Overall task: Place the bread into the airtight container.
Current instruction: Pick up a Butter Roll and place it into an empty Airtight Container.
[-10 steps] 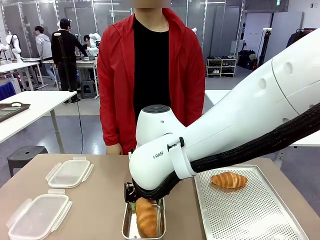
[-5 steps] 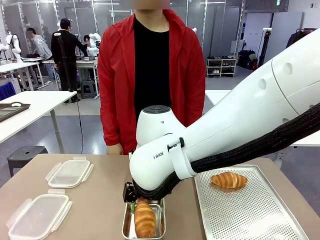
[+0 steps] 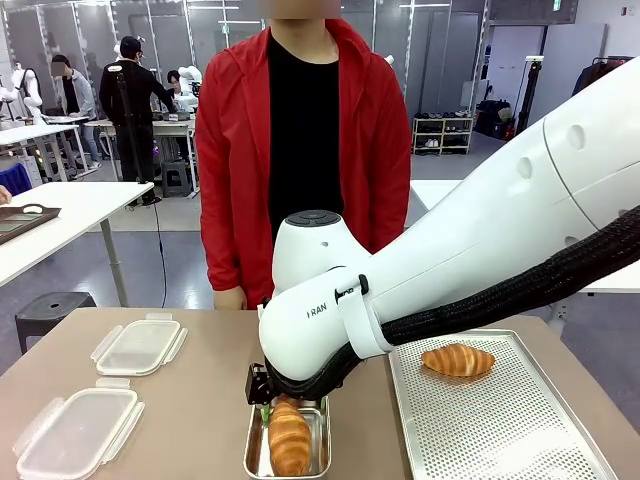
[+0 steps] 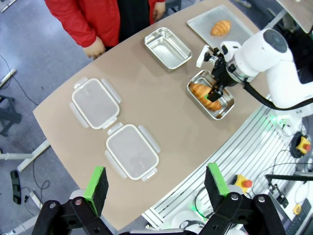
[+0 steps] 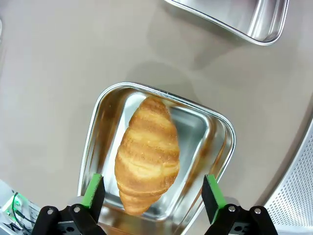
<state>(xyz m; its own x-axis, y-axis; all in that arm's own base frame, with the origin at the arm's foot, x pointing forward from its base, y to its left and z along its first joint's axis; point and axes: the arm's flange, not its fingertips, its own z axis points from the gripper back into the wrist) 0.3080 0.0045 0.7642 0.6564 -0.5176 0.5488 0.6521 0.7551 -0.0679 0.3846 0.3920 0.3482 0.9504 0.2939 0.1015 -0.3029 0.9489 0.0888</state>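
Note:
A golden croissant (image 5: 146, 154) lies inside a rectangular steel container (image 5: 96, 132) on the brown table. My right gripper (image 5: 152, 198) hovers just above it, open, with a green pad on each side of the bread and neither touching it. From the front, the croissant (image 3: 290, 440) rests in the container (image 3: 323, 445) below the right gripper (image 3: 266, 405). My left gripper (image 4: 156, 182) is open and empty, high above the table's near edge. From there the filled container (image 4: 226, 105) sits under the right arm.
A second croissant (image 3: 457, 359) lies on the perforated tray (image 3: 500, 425) at the right. An empty steel container (image 4: 167, 47) stands farther out. Two clear lids (image 3: 140, 345) (image 3: 75, 432) lie at the left. A person in a red jacket (image 3: 225, 150) stands at the far edge.
The croissant has sunk a little and settled flat in the container since a second ago. The right arm has barely moved.

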